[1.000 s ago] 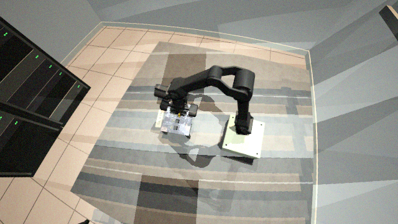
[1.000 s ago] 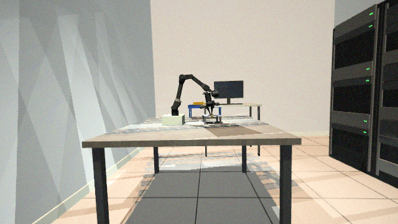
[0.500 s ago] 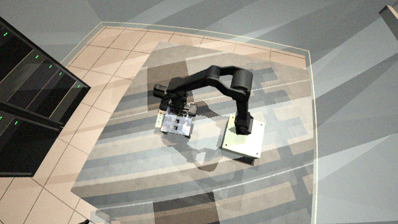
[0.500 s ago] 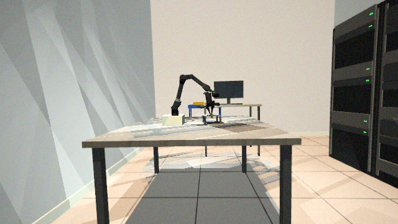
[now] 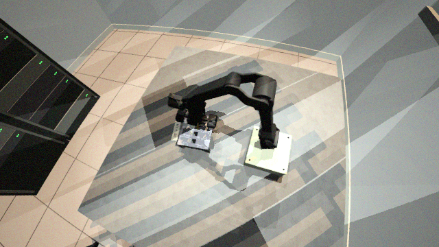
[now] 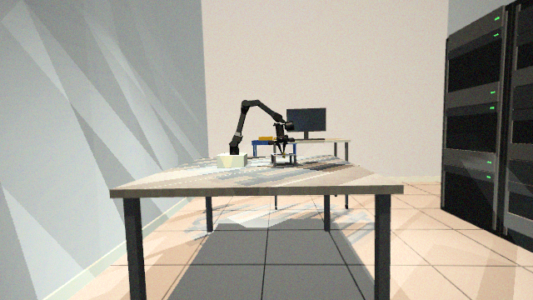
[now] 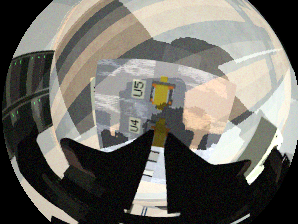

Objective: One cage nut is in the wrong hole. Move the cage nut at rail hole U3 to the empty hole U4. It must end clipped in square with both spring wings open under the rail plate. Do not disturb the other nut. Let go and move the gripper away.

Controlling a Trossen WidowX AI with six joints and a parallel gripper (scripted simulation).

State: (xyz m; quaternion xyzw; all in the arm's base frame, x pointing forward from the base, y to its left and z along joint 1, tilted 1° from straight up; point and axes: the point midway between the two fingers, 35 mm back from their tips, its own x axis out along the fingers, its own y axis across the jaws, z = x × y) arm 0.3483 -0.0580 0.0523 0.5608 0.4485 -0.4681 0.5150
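Note:
The rail plate (image 5: 204, 143) (image 7: 111, 78) stands raised on the table. The other cage nut (image 7: 161, 94), yellow with an orange-marked frame, sits beside the label U5 (image 7: 138, 89). My gripper (image 5: 197, 125) (image 6: 283, 153) (image 7: 158, 135) points down at the plate, shut on a yellow cage nut (image 7: 160, 131). This nut is level with the label U4 (image 7: 134, 125) in the wrist view. Whether it is in the hole or just above it cannot be told, and its wings are hidden. Two dark square holes show in the plate in the top view, nearer its front edge.
The arm's pale base block (image 5: 265, 159) (image 6: 231, 161) stands beside the plate on the table (image 6: 250, 191). A label strip (image 5: 175, 132) runs along one side of the plate. Dark and light shadow patterns cross the plate and table. A server rack (image 6: 475, 117) stands away from the table.

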